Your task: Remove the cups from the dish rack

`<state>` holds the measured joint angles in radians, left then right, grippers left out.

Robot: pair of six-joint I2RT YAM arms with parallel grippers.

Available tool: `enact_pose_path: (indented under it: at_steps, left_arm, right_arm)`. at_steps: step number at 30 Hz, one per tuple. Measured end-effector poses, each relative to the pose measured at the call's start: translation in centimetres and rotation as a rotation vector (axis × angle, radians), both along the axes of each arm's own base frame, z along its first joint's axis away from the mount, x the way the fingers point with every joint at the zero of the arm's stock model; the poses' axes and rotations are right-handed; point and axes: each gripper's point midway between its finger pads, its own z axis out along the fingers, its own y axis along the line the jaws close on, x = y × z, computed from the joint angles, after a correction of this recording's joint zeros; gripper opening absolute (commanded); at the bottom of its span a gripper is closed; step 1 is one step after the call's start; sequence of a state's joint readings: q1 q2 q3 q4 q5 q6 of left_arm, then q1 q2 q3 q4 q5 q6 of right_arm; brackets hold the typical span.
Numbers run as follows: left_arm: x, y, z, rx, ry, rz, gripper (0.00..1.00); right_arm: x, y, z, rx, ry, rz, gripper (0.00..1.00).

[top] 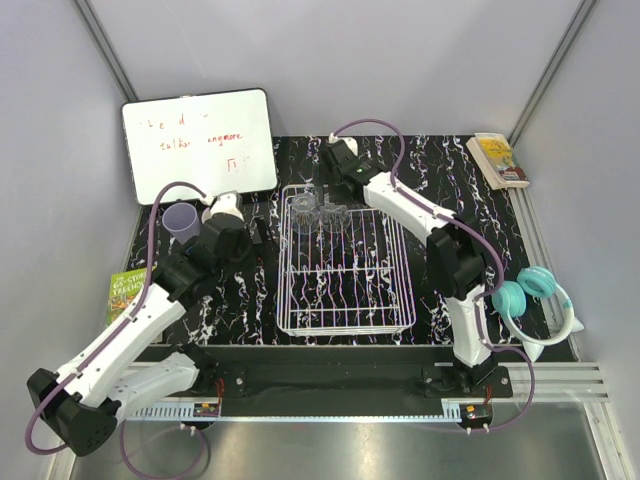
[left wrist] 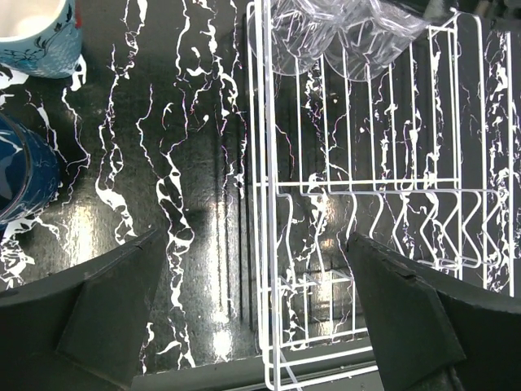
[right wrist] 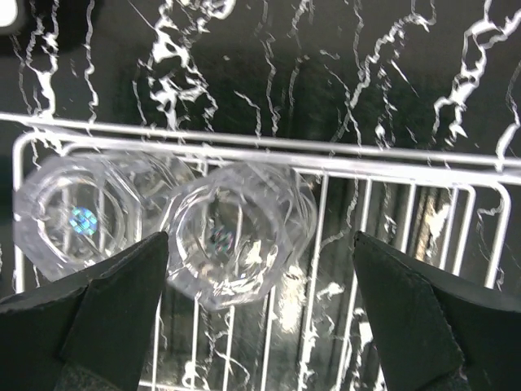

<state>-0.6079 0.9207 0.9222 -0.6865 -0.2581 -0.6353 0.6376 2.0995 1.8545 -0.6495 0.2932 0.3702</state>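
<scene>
Well, starting with the overhead view.
- Dish rack: the white wire dish rack point(top: 283, 262) sits mid-table between the two arms.
- Glasses: the first glass point(top: 304, 206) and the second glass point(top: 335, 212) sit side by side at the rack's far end.
- Cups outside: the lavender tumbler point(top: 182, 222) and the teal mug point(top: 226, 208) stand on the table left of the rack, near the whiteboard point(top: 200, 145).
- Left gripper: the left gripper point(top: 240, 240) hangs just beside those cups, outside the rack.
- Right gripper: the right gripper point(top: 338, 160) reaches over the rack's far end, above the glasses.

Left wrist view.
- Fingers: the left fingers point(left wrist: 106, 318) are wide apart, with only bare table and the rack's left wall between them.
- Dark blue mug: the dark blue mug point(left wrist: 20, 175) is on the table at the left edge, with the teal mug beyond it.

Right wrist view.
- Fingers: the right fingers point(right wrist: 431, 318) are spread apart and hold nothing.
- Glasses: both are just inside the far wall. The second lies between the fingers' lines and the first is off to the left. Whether they are mouth-up or base-up I cannot tell through the clear facets.
</scene>
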Motion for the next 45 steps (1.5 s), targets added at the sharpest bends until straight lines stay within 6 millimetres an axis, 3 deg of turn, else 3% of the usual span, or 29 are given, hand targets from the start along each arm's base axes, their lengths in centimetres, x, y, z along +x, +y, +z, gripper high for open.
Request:
enact_pose_path:
  at_steps: [12,26,30,39,42,45]
  left_arm:
    - [0.1,-0.3,-1.2,0.005,0.018,-0.01,0.99]
    - [0.9,-0.9,-2.0,0.025,0.038,-0.015,0.99]
    - [2.4,-2.2,-1.9,0.033,0.056,-0.024,0.99]
    - [8.3,-6.5,-0.3,0.048,0.026,-0.061,0.99]
    - [11.2,-8.4,-0.4,0.069,0.019,-0.074,0.99]
    - [13.5,-9.8,-1.5,0.098,0.033,-0.082,0.99]
  right_arm:
    - [1.9,1.6,-1.0,-0.015,0.001,0.033,1.0]
    - [1.3,1.0,-0.4,-0.011,-0.002,0.012,1.0]
    - [0.9,0.6,2.1,0.003,-0.029,0.009,1.0]
    - [-1.5,-2.2,12.5,0.096,-0.199,-0.036,1.0]
    - [-3.5,-3.8,13.8,0.117,-0.216,-0.052,1.0]
    - [-5.5,-5.2,13.6,0.126,-0.21,-0.066,1.0]
